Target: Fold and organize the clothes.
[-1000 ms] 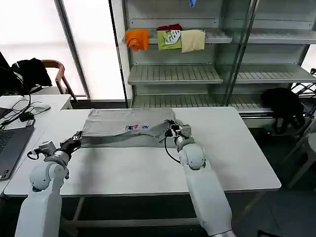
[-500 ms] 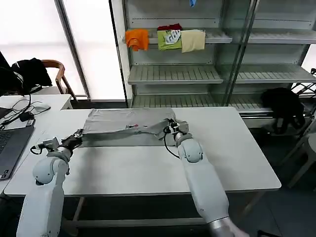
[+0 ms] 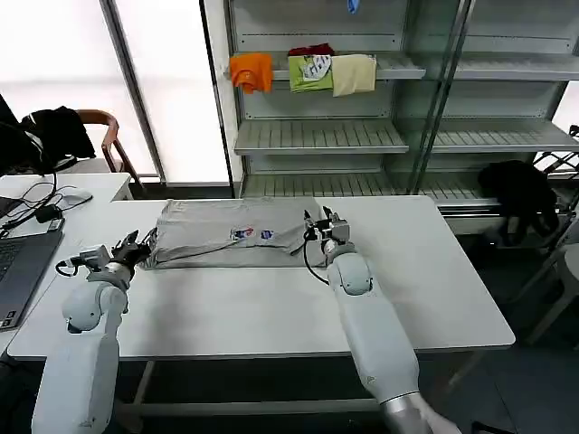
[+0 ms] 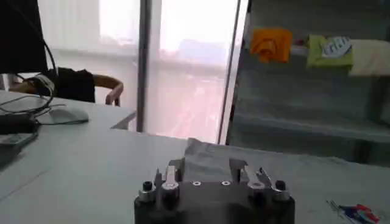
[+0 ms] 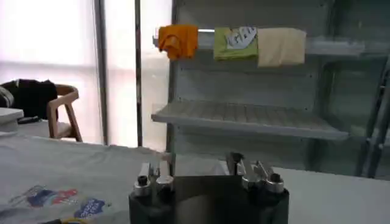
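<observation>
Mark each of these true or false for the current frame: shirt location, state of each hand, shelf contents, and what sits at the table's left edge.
1. The grey shirt lies on the white table. True.
2. The right hand grips a black garment. False: it is open at the shirt's right edge.
3. The left hand is open at the shirt's left edge. True.
4. The shelf holds three grey shirts. False: orange, green and pale yellow garments.
5. A laptop sits at the table's left. True.

Two glossy white jointed arms with rounded elbow housings; black left gripper and right gripper, black looping cables, silver screws on metal jaws.
</observation>
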Available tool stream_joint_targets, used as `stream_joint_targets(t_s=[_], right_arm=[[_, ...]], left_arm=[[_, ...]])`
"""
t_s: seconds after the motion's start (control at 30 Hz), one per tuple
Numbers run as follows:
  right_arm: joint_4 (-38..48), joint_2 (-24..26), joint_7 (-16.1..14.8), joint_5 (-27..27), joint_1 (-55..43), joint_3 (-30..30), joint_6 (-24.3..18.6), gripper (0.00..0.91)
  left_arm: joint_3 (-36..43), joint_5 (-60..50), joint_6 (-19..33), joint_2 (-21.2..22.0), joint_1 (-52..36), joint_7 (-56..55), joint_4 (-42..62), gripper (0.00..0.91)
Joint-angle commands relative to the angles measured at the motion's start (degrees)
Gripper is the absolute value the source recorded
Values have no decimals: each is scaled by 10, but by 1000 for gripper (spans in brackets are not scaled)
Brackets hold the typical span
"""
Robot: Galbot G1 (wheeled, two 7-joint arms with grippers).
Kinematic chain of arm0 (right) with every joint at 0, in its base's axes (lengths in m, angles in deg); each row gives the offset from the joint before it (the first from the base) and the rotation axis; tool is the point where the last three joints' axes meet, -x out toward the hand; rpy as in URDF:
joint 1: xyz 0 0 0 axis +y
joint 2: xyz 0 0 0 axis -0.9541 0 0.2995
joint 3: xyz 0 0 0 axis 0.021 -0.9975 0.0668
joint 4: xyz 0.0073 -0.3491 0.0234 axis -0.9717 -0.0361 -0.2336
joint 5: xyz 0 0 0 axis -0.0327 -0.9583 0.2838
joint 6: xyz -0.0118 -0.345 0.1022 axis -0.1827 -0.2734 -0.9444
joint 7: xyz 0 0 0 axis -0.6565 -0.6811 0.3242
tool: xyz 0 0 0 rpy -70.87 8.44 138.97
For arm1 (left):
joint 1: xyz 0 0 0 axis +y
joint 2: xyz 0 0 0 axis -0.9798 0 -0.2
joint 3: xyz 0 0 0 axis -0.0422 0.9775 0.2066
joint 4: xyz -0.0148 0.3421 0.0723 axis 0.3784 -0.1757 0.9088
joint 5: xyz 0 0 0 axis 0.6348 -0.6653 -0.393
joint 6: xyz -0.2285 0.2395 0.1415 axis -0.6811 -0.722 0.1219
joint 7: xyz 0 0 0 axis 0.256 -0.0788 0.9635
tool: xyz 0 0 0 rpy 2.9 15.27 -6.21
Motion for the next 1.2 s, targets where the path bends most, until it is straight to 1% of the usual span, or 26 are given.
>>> stream_joint_targets(t_s=[0.03, 0.13, 0.2, 0.27, 0.37, 0.6, 0.97, 1.03, 1.2], right_arm=[[-70, -28, 6, 15, 51, 2, 9, 907], [-124, -12, -2, 10, 108, -3, 43, 907], [-164, 3, -2, 12, 134, -6, 58, 907], [-188, 13, -1, 12, 156, -5, 68, 907], [-201, 19, 0, 9, 173, 2, 73, 907], [-206, 19, 8, 7, 185, 15, 82, 907], [-179, 14, 11, 2, 183, 32, 80, 907], [-175, 13, 11, 0, 181, 35, 80, 907], [-172, 13, 11, -1, 177, 36, 81, 907]], left_arm=[[0, -5, -8, -6, 28, 0, -21, 907], [-1, -36, -19, -21, 63, 19, -40, 907], [1, -46, -25, -33, 83, 27, -46, 907], [4, -50, -29, -39, 99, 31, -49, 907], [10, -50, -30, -40, 110, 34, -50, 907], [21, -74, -28, -26, 106, 35, -40, 907], [15, -74, -7, -29, 98, 37, -21, 907], [3, -54, -6, -29, 97, 38, -25, 907], [-30, 12, -7, -49, 95, 44, -22, 907]])
